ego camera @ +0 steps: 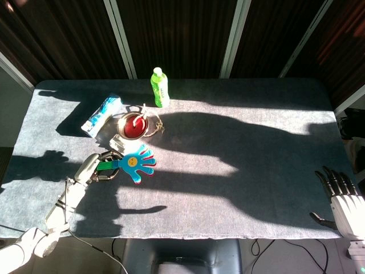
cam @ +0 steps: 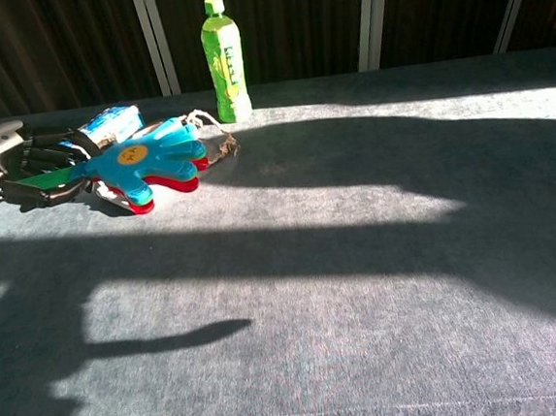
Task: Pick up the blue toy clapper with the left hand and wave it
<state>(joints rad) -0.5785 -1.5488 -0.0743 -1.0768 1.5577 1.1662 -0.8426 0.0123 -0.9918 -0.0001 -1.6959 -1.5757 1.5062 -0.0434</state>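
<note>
left hand [ego camera: 94, 169] clenched on blue toy clapper [ego camera: 136, 164] handle | right hand [ego camera: 342, 200] splayed, nothing held | risk: nearby bowl [ego camera: 134, 125] clipped if clapper is swung low

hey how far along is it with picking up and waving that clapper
Pickup looks done: the left hand grips the clapper by its green handle, paddles level, apparently clear of the table. Waving seems in hand; these stills can't show whether more swings remain. The right hand is open and idle.

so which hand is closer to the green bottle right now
Left. The left hand holds the clapper in front of the green bottle; the right hand hovers open at the table's near right corner.
</note>
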